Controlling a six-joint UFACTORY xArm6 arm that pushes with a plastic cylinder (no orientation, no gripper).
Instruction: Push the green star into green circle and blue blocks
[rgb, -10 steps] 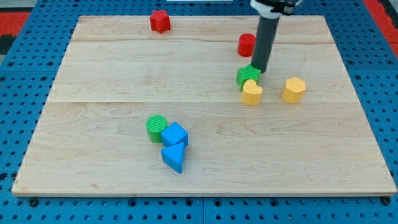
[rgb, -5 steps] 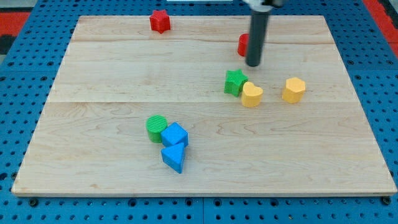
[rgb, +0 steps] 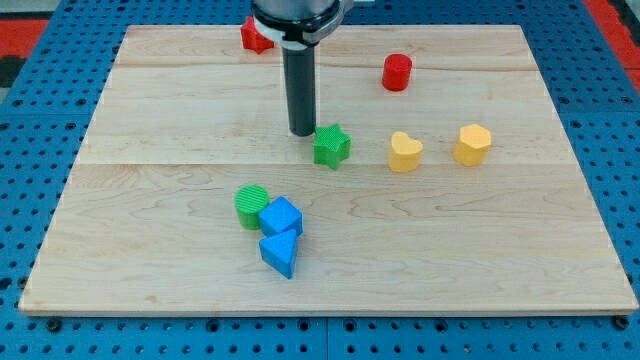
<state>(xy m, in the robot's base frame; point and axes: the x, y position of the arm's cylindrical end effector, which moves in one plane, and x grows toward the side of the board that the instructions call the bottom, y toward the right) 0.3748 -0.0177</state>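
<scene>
Mid-push, judging by layout. Green star sits frame centre, my tip just upper left of it, near touching. No jaws on this rig, bare rod only.

Targets lower left: green circle, blue blocks.

Next move: swing tip round to star's upper right, shove diagonally down-left.

Bare bench between, edges well apart.

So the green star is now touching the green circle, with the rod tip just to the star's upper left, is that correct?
Not quite: in the camera view the green star sits apart from the green circle, up and to its right. My tip is indeed just to the star's upper left.
</scene>
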